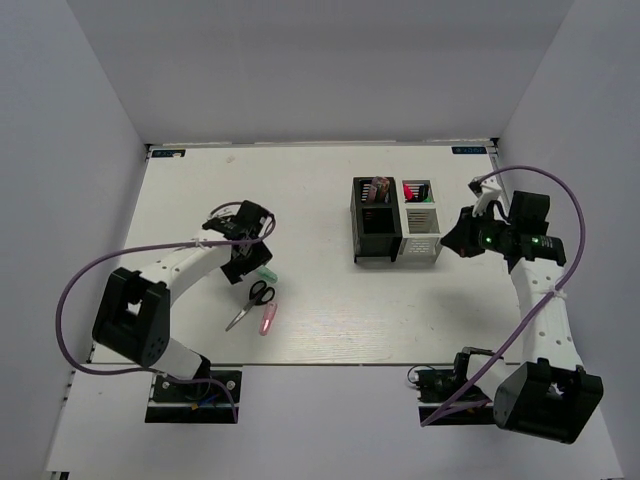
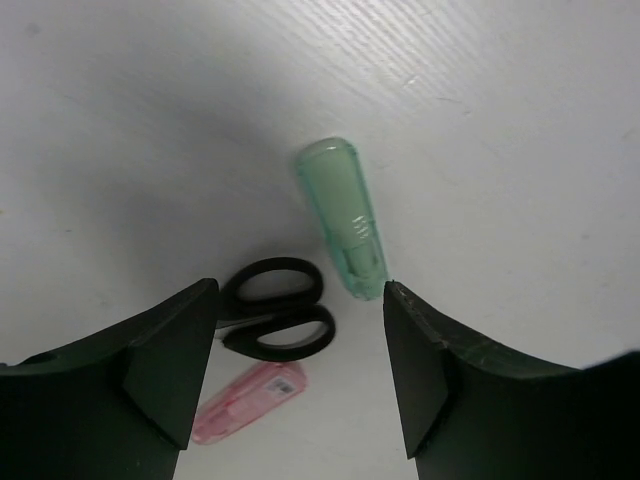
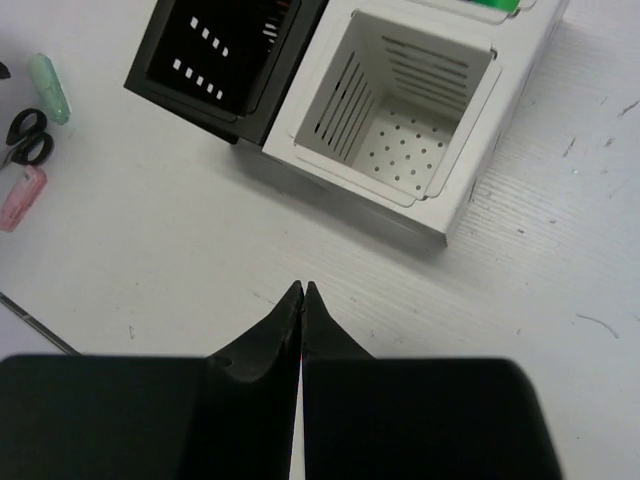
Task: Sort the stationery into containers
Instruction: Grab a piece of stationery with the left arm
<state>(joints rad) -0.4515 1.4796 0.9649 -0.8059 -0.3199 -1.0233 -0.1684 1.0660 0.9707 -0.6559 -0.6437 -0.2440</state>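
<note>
A mint highlighter (image 2: 342, 220) lies on the table just ahead of my open, empty left gripper (image 2: 300, 370), near the right finger's tip. Black-handled scissors (image 2: 275, 310) and a pink translucent cutter (image 2: 250, 400) lie between and below the fingers. In the top view the left gripper (image 1: 248, 268) hovers near the highlighter (image 1: 268, 272), scissors (image 1: 255, 298) and cutter (image 1: 268, 318). The black holder (image 1: 375, 235) and white holder (image 1: 422, 240) stand side by side at mid-table, with markers in their back compartments. My right gripper (image 3: 302, 292) is shut and empty, just right of the white holder (image 3: 450, 195).
The white holder's near compartment shows its perforated bottom in the right wrist view. The black holder (image 3: 200, 60) stands to its left. The table's right edge runs close behind the right arm (image 1: 535, 250). A purple cable loops beside each arm.
</note>
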